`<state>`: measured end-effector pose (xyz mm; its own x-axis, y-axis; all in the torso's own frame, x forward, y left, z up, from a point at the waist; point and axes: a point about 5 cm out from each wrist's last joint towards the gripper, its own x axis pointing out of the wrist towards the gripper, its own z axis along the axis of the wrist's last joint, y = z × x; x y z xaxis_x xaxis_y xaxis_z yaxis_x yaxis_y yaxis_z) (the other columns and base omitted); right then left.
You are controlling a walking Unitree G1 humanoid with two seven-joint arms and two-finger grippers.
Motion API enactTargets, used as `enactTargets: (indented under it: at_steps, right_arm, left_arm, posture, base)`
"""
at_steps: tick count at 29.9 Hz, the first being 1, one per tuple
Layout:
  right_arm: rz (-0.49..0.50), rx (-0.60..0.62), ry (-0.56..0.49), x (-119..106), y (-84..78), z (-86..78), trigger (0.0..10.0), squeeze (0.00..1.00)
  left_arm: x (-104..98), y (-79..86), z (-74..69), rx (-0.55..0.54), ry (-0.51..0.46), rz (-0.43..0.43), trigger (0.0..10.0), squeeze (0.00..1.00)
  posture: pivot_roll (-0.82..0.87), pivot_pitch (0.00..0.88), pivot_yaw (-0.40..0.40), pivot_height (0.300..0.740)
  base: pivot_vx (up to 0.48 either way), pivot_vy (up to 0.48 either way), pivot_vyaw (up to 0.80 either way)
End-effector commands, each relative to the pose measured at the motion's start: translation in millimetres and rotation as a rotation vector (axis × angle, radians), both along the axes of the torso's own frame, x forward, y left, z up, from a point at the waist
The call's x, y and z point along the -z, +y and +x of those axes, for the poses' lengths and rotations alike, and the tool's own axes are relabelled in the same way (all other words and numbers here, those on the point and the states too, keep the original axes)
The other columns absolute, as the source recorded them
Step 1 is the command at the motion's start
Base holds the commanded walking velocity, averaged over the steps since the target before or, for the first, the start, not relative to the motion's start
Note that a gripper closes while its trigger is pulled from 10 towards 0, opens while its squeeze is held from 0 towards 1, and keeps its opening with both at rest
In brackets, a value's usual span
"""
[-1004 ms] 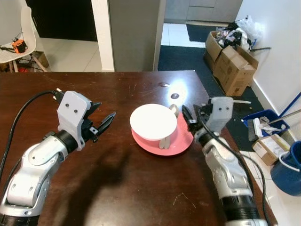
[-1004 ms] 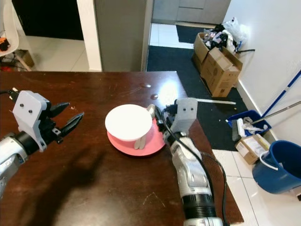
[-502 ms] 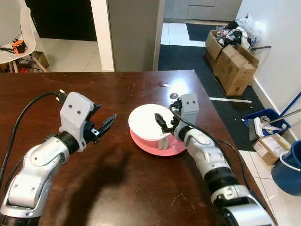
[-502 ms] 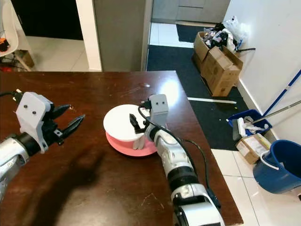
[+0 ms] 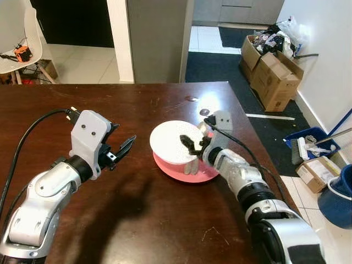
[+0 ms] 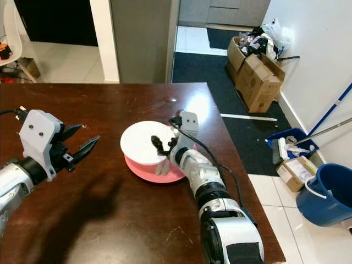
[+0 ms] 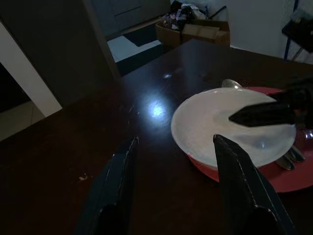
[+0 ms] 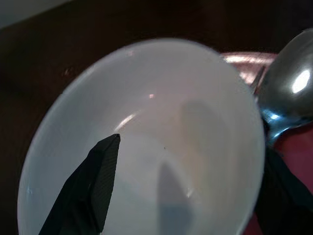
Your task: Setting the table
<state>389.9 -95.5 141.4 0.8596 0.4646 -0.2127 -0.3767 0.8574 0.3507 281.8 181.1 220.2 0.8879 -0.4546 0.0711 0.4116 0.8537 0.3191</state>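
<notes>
A white bowl (image 5: pixel 169 138) sits on a pink plate (image 5: pixel 170 169) on the dark wooden table (image 5: pixel 165 220), right of centre. Pale utensil handles (image 5: pixel 191 165) lie on the plate's near side, and a metal spoon (image 8: pixel 288 93) lies beside the bowl. My right gripper (image 5: pixel 193 144) is open and low over the bowl's right side. In the right wrist view one of its fingers (image 8: pixel 98 181) is inside the bowl and the other is outside the rim. My left gripper (image 5: pixel 122 141) hovers open above the table, left of the bowl, pointing at it, nothing between its fingers (image 7: pixel 117 191).
The table's right edge (image 5: pixel 258 148) runs to the right of the plate. Beyond it on the floor are cardboard boxes (image 5: pixel 275 74), a blue bin (image 5: pixel 308 144) and a blue bucket (image 5: pixel 338 198). A grey pillar (image 5: pixel 157 38) and a white chair (image 5: pixel 25 44) stand past the far edge.
My right gripper swung in from the plate's right side to over the bowl, one finger dipping inside. The left arm has barely moved.
</notes>
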Motion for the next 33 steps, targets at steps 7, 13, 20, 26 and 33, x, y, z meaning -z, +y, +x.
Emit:
enactTargets:
  at_steps: [7, 13, 20, 26, 33]
  right_arm:
    - [0.005, -0.013, 0.059, 11, 3.2, -3.1, 0.0, 0.00]
    - [0.018, 0.025, 0.073, 12, -3.0, -2.1, 0.0, 0.00]
    - [0.040, 0.044, 0.057, 10, -6.9, -0.6, 0.0, 0.00]
    - [0.067, 0.044, 0.051, 10, -8.6, -0.8, 0.0, 0.00]
    - [0.102, 0.052, 0.033, 10, -9.7, -1.8, 0.0, 0.00]
  left_arm:
    - [4, -2.0, -2.6, -0.014, 0.014, -0.003, 10.0, 0.00]
    - [4, -2.4, -1.9, -0.022, 0.015, -0.008, 10.0, 0.00]
    - [5, -4.8, -0.7, -0.020, 0.016, -0.013, 10.0, 0.00]
    - [7, -4.7, 0.2, -0.027, 0.017, -0.014, 10.0, 0.00]
    - [11, -4.5, 0.9, -0.046, 0.022, -0.019, 10.0, 0.00]
  posture:
    - [0.13, 0.073, 0.048, 0.740]
    - [0.12, 0.075, 0.046, 0.740]
    - [0.11, 0.075, 0.045, 0.740]
    - [0.11, 0.075, 0.042, 0.740]
    - [0.10, 0.074, 0.039, 0.740]
  base:
    - [0.000, 0.000, 0.00]
    - [0.000, 0.000, 0.00]
    - [0.000, 0.000, 0.00]
    - [0.000, 0.000, 0.00]
    - [0.000, 0.000, 0.00]
